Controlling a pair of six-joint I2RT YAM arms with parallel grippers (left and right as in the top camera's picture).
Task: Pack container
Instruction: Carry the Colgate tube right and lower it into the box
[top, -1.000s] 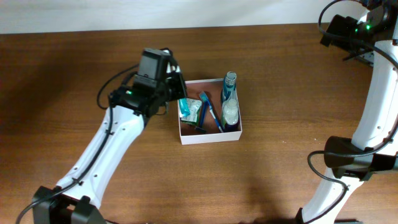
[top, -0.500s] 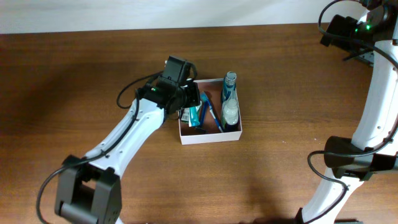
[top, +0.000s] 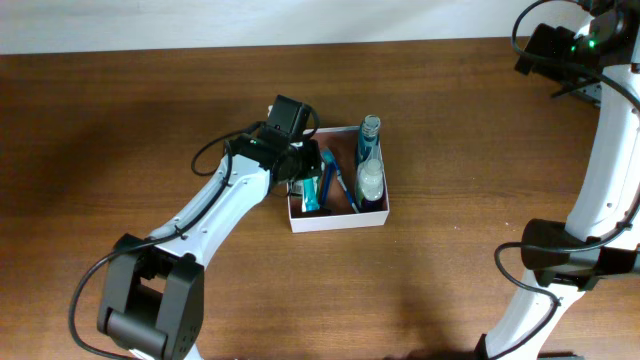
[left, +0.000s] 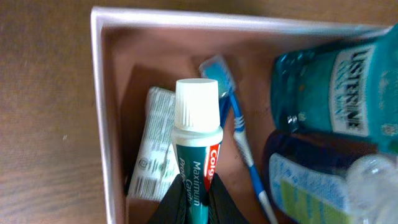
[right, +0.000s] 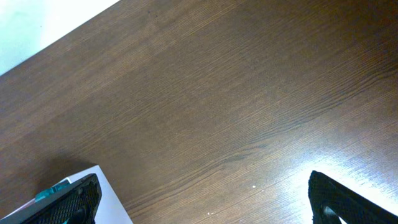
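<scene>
The container (top: 338, 222) is a shallow white-walled box with a reddish-brown floor (left: 155, 68), at the table's middle. My left gripper (top: 303, 172) hangs over its left part, shut on a green and red toothpaste tube (left: 198, 143) with a white cap, which points down into the box. Under the tube lies a white printed packet (left: 154, 149). A blue toothbrush (left: 239, 134) lies beside it. Two blue mouthwash bottles (top: 370, 165) stand along the right wall. My right gripper (right: 205, 205) stands open high over bare wood, far right, nothing between its fingers (right: 348, 202).
The brown wooden table (top: 120, 130) stretches round the box on all sides. The right arm's base (top: 565, 262) stands at the right edge, the left arm's base (top: 140, 310) at the front left. A white wall runs along the back.
My left gripper has lowered the toothpaste tube, from above the container's left wall down into its left part. The right arm has stayed still.
</scene>
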